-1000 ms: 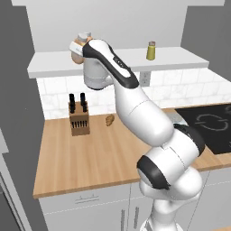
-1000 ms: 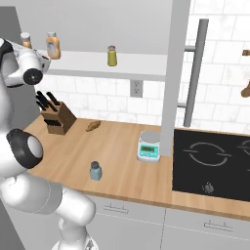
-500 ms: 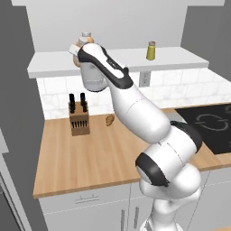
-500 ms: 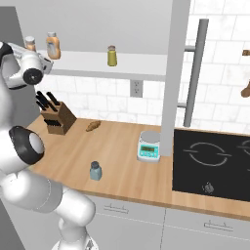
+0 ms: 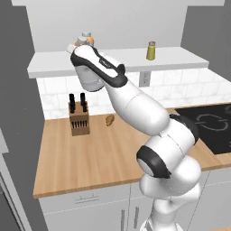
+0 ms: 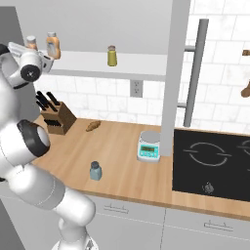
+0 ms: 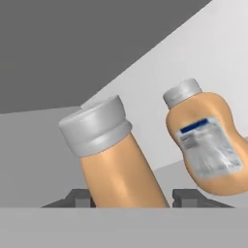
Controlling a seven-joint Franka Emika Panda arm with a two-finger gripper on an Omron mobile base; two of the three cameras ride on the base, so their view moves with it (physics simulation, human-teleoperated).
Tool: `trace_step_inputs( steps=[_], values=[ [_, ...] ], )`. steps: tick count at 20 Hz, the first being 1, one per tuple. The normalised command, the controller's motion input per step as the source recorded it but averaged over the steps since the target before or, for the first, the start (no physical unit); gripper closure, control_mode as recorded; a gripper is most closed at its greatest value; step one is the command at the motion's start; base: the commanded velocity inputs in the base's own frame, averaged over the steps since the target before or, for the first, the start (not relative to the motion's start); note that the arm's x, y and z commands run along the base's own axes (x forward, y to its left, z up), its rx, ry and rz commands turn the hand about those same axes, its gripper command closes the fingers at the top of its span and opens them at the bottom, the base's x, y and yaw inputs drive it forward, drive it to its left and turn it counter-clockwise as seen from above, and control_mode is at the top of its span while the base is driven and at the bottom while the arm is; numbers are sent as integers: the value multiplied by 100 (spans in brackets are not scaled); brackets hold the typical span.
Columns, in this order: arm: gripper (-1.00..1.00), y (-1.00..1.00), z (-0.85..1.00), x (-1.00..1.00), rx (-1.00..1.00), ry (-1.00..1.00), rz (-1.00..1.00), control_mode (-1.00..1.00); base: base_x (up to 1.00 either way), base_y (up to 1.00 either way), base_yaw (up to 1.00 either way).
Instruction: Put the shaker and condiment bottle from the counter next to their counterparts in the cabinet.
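In the hand view my gripper (image 7: 133, 198) is shut on the condiment bottle (image 7: 114, 164), whose pale orange body leans left under a grey-white cap. The dark fingertips (image 7: 77, 197) flank its lower body. Right beside it on the cabinet ledge (image 6: 136, 66) stands the wider orange bottle (image 7: 206, 145) with a pale label. From the right base view the condiment bottle (image 6: 31, 43) is just left of the wider bottle (image 6: 52, 45). Further right on the ledge is the yellow-green shaker (image 6: 112, 55). The blue-grey shaker (image 6: 95, 171) stands on the wooden counter near its front edge.
A knife block (image 5: 78, 118) and a small brown lump (image 5: 109, 119) sit at the back of the counter under the ledge. A teal kitchen scale (image 6: 149, 146) stands beside a white pillar, with the black cooktop (image 6: 215, 161) to its right.
The hand has shifted slightly at the ledge, bringing the held condiment bottle a little closer to the wider orange bottle. Nothing else has moved.
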Motion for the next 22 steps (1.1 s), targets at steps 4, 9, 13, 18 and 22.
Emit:
trace_step_inputs(
  steps=[4,9,13,18,22],
  values=[
    [100,16,-2,27,-9,3,-6,-100,0,0,0],
    [100,18,-8,28,-8,8,-5,-100,0,0,0],
    [100,0,0,15,0,7,-3,-100,0,0,0],
    [100,-1,0,8,0,8,0,-100,0,0,0],
    [-100,1,-5,13,0,11,-2,-100,0,0,0]
  ],
)
